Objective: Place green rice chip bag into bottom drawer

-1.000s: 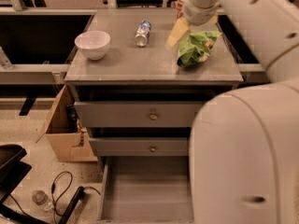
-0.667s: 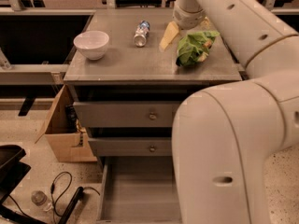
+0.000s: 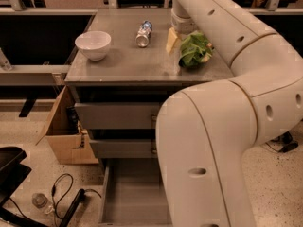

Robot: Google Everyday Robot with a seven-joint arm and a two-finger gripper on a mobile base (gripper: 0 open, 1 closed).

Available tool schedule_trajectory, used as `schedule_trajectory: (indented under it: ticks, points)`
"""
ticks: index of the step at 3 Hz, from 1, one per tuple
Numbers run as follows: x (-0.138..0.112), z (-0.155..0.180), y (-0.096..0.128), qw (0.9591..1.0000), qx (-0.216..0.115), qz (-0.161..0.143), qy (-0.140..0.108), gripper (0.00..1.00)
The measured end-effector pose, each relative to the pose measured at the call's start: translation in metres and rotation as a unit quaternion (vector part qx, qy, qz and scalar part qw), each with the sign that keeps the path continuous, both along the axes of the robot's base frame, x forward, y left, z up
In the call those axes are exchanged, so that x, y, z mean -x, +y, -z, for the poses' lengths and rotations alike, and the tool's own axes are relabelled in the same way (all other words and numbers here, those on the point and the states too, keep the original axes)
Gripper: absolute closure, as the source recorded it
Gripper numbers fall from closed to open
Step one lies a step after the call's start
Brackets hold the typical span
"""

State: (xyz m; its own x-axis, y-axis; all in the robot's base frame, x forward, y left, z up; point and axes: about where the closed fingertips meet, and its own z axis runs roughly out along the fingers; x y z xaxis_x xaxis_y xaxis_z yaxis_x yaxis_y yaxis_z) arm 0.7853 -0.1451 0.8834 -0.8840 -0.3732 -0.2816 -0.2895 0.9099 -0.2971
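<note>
The green rice chip bag lies crumpled on the grey cabinet top, near its right edge. My gripper hangs at the end of the big white arm, low over the top and right against the bag's left side. I cannot see whether it grips the bag. The bottom drawer is pulled open below, a plain grey box with nothing in it; the arm covers its right part. The two upper drawers are shut.
A white bowl stands at the left of the top. A silver can lies on its side in the middle back. A cardboard box sits on the floor left of the cabinet, with cables and a black object nearby.
The arm has swung further across the view and now fills the right side. The gripper has shifted a little left beside the bag. The bag stays on the top.
</note>
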Motion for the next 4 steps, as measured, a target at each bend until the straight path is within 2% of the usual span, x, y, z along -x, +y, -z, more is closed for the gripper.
schedule_trajectory:
  ticks: [1,3,4]
  points:
    - [0.004,0.007,-0.017,0.9987,0.033,0.037,0.013,0.49]
    - [0.004,0.007,-0.017,0.9987,0.033,0.037,0.013,0.95]
    - [0.009,-0.004,-0.022,0.9997,0.022,0.008,0.005,1.00]
